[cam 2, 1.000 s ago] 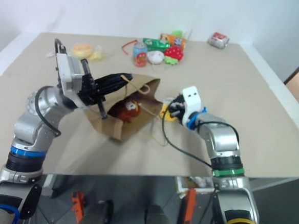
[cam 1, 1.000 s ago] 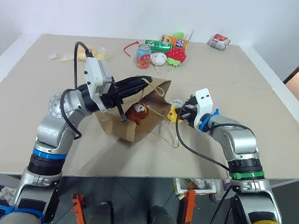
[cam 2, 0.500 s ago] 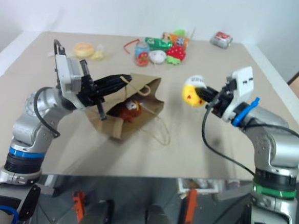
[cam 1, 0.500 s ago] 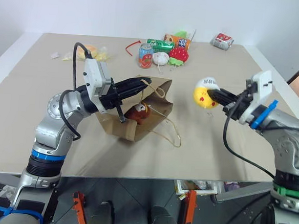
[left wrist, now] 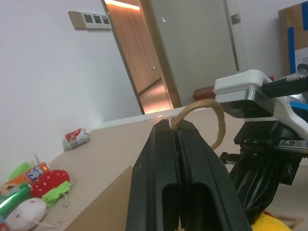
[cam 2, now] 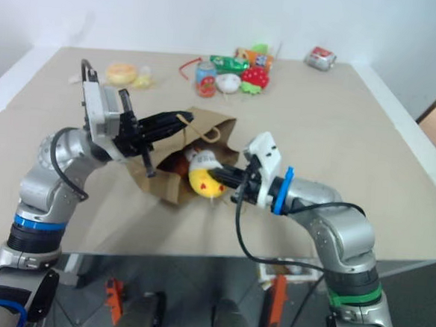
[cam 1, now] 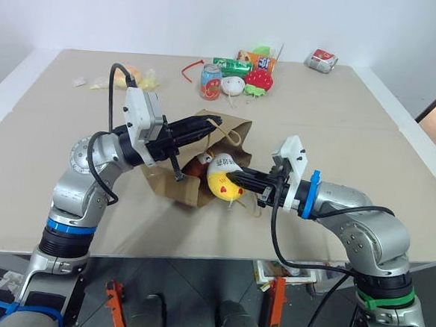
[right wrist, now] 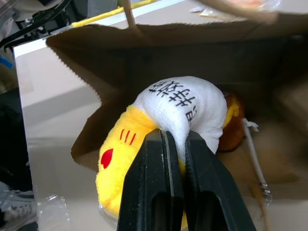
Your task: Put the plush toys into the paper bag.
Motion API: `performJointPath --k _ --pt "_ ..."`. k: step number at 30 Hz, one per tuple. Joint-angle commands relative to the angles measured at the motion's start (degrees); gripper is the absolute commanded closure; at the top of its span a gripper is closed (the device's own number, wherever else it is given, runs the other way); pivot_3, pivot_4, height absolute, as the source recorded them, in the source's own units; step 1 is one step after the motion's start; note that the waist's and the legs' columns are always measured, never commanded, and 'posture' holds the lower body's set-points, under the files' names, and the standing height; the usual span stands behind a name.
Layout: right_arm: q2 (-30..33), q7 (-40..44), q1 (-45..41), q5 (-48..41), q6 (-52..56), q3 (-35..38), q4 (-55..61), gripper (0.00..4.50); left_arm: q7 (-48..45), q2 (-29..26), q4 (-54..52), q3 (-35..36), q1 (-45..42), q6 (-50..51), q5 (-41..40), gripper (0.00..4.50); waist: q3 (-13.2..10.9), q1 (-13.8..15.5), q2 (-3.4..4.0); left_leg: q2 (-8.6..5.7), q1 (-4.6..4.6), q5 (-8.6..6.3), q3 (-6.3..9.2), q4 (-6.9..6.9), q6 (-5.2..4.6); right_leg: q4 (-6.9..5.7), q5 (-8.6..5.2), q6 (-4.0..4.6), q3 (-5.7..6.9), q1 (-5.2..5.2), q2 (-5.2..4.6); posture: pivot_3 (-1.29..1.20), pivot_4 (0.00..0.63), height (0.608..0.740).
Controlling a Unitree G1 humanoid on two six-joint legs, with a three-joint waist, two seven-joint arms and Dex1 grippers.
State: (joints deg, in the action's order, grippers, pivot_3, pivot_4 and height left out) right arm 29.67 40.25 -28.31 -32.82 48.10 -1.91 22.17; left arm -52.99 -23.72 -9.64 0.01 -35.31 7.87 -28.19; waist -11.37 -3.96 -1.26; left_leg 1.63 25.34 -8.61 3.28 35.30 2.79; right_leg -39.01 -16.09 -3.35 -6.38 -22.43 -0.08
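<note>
Yellow chick plush [cam 2: 202,179] at paper bag [cam 2: 173,187] mouth

It looked like a robot test room or lab rather than a home. A broad beige bench [cam 1: 340,134] stood against bare white walls [cam 1: 139,12], with red-handled clamps [cam 1: 114,306] below its near edge. Props lay heaped at twelve o'clock [cam 1: 239,71]. The left wrist view showed a plain wooden door [left wrist: 154,62] and wall switches [left wrist: 91,19].

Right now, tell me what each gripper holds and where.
Left gripper: the paper bag by its handle. Right gripper: the yellow plush, at its white top.
</note>
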Motion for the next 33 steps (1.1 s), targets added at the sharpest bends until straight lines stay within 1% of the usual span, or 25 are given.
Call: performJointPath --k 1,3,7,14,15,16,17,18,19,21,26,33 --pt "-9.4 -8.4 -8.4 3.3 0.9 -2.6 -10.5 4.47 0.1 -0.3 -1.5 1.1 -0.8 -0.4 -0.8 4.50 0.0 -0.1 -0.01 0.00 0.00 0.00 0.00 0.00 0.00 0.01 0.00 0.00 0.00 -0.01 0.00 0.00 0.150 0.740" --pt "-12.1 -9.9 -10.6 3.9 1.2 -2.9 -13.2 4.47 0.2 -0.3 -1.7 1.0 -0.8 -0.3 -0.9 4.50 0.0 -0.2 -0.01 0.01 -0.01 0.00 0.00 -0.01 0.00 0.00 0.01 0.02 0.00 -0.03 0.02 0.00 0.150 0.740" --pt "-16.0 -10.7 -12.1 4.9 1.3 -5.7 -16.4 4.47 0.3 -0.1 -1.7 0.9 -0.8 -0.3 -0.9 4.50 0.0 -0.2 0.00 0.06 -0.01 0.00 0.01 -0.04 0.00 -0.02 0.04 0.07 0.01 -0.07 0.07 0.00 0.150 0.740" --pt "-19.1 -12.4 -12.5 7.7 -0.6 -7.3 -20.6 4.47 0.6 0.3 -1.7 0.8 -1.2 -0.2 -0.9 4.50 0.0 -0.2 0.00 0.06 0.00 -0.01 0.03 -0.09 0.01 -0.02 0.00 0.04 0.02 -0.07 0.06 0.00 0.150 0.740" --pt "-19.0 -12.4 -12.4 7.9 -1.0 -7.1 -20.7 3.64 0.7 0.3 -1.8 0.8 -1.2 -0.2 -0.9 4.50 0.0 -0.2 0.00 0.05 0.00 -0.01 0.03 -0.09 0.00 -0.02 0.00 0.04 0.02 -0.08 0.06 0.00 0.150 0.740" --pt "-18.7 -11.8 -12.2 7.9 -1.5 -7.1 -20.3 3.64 0.7 0.2 -1.9 0.8 -1.1 -0.2 -0.9 4.50 0.0 -0.2 0.00 0.05 0.00 -0.01 0.03 -0.09 0.01 -0.02 0.00 0.04 0.02 -0.07 0.06 0.00 0.150 0.740" --pt "-18.5 -11.4 -12.2 7.8 -1.6 -6.8 -19.9 2.99 0.7 0.2 -1.9 0.8 -1.1 -0.1 -0.9 4.50 0.0 -0.2 0.00 0.05 0.00 0.00 0.03 -0.09 0.01 -0.02 0.01 0.04 0.02 -0.07 0.05 0.00 0.150 0.740" --pt "-18.2 -11.2 -12.4 7.7 -1.5 -6.5 -19.6 2.65 0.8 0.2 -1.9 0.9 -1.1 -0.1 -0.9 4.50 0.0 -0.2 0.00 0.05 0.00 0.00 0.03 -0.08 0.01 -0.02 0.01 0.05 0.02 -0.06 0.05 0.00 0.150 0.740" --pt "-17.9 -10.8 -12.6 7.5 -1.4 -6.1 -19.2 2.49 0.8 0.2 -2.0 0.9 -1.1 0.0 -1.0 4.50 0.0 -0.3 0.00 0.05 0.00 0.00 0.03 -0.08 0.00 -0.02 0.02 0.06 0.02 -0.06 0.05 0.00 0.150 0.740" --pt "-17.7 -10.5 -13.1 6.4 -0.5 -4.6 -19.1 1.63 0.9 0.2 -2.1 0.9 -1.0 0.0 -1.0 4.50 0.0 -0.3 0.00 0.07 -0.02 0.00 0.03 -0.08 0.00 -0.02 0.03 0.08 0.02 -0.07 0.08 0.00 0.150 0.740" --pt "-15.8 -8.1 -12.6 4.2 -0.2 -2.7 -16.1 1.63 1.0 0.4 -2.0 0.7 -1.1 0.1 -1.0 4.50 0.0 -0.3 0.00 0.07 -0.02 0.00 0.03 -0.08 0.00 -0.02 0.03 0.08 0.02 -0.07 0.08 0.00 0.150 0.740" --pt "-9.4 -3.0 -7.9 1.0 -0.3 0.3 -7.9 1.63 3.3 1.7 -1.0 1.7 -2.1 1.7 -2.3 4.50 0.0 -0.3 0.00 0.06 0.00 0.00 0.04 -0.09 0.00 -0.02 0.00 0.04 0.02 -0.07 0.06 0.00 0.150 0.740"
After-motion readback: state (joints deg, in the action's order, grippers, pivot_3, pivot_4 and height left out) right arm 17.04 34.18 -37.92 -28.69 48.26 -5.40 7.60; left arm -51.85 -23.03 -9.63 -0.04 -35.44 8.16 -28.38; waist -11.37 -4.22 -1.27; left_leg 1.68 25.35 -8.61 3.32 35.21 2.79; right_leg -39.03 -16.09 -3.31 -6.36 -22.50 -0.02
